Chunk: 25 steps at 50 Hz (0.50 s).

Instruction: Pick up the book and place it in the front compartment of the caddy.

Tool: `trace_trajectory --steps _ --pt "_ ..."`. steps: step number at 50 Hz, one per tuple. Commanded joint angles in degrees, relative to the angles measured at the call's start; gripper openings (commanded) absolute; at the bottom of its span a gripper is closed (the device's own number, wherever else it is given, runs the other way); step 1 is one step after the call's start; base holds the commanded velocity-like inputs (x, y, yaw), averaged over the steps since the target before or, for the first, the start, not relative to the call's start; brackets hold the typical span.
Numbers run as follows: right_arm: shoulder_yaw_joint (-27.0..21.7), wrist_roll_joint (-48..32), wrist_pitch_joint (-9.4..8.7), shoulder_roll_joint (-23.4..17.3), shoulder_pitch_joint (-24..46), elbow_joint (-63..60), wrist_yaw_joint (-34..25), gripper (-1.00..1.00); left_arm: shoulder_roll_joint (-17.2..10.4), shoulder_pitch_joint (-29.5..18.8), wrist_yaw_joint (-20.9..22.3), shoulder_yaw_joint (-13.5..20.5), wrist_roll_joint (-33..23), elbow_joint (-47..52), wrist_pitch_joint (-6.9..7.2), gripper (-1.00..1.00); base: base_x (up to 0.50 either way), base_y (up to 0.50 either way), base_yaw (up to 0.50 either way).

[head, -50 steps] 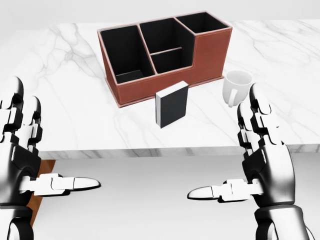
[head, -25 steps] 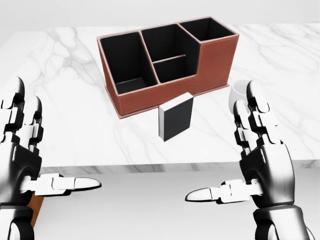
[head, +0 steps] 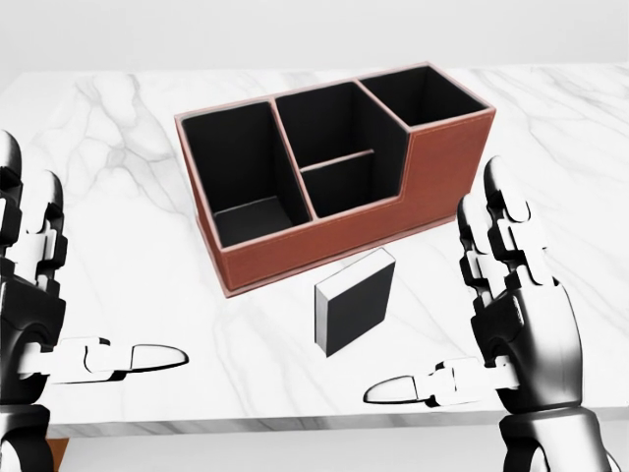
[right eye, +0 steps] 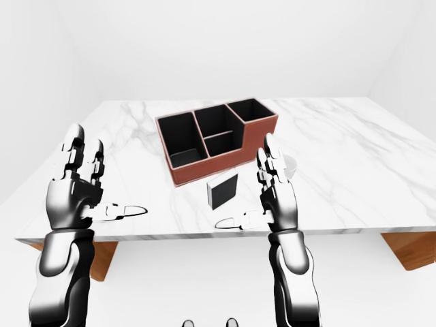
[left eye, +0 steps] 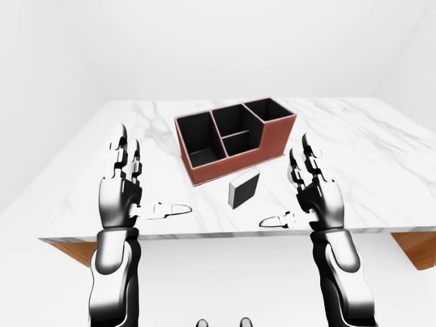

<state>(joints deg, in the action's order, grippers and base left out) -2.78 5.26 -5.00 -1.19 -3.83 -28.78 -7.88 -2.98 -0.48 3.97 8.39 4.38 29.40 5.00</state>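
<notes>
The book [head: 354, 313], black with white page edges, stands upright on the white marble table [head: 147, 246], just below the caddy in the head view. The caddy [head: 295, 251] is brown outside and black inside, with one large compartment at left, a split middle and a taller one at right. My left hand [head: 93, 295] is open at the view's left edge, fingers up, thumb pointing right. My right hand [head: 442, 295] is open to the right of the book, apart from it. Both hands are empty.
A white mug [right eye: 291, 163] shows mostly in view just right of my right hand's fingers in the right-eye view. The table's near edge [head: 295, 425] runs along the bottom of the head view. Brown wooden supports [left eye: 417, 248] show under the tabletop.
The camera has moved closer to the table: caddy and book look larger and lower in the view. The mug is now hidden behind my right hand. Both hands stay open.
</notes>
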Motion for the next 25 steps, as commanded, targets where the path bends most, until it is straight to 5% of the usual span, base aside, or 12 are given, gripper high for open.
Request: trace_trajectory --steps 1,25 --pt "-0.02 -0.01 0.0 -0.01 -0.05 0.16 -0.12 1.0 -0.07 -0.13 0.02 0.22 0.2 0.09 0.0 1.0 0.5 0.0 0.0" --pt "0.05 0.01 0.0 0.03 -0.17 -1.27 0.09 1.0 -0.17 -0.33 -0.1 0.28 0.3 -0.03 0.0 1.0 0.5 0.0 0.0"
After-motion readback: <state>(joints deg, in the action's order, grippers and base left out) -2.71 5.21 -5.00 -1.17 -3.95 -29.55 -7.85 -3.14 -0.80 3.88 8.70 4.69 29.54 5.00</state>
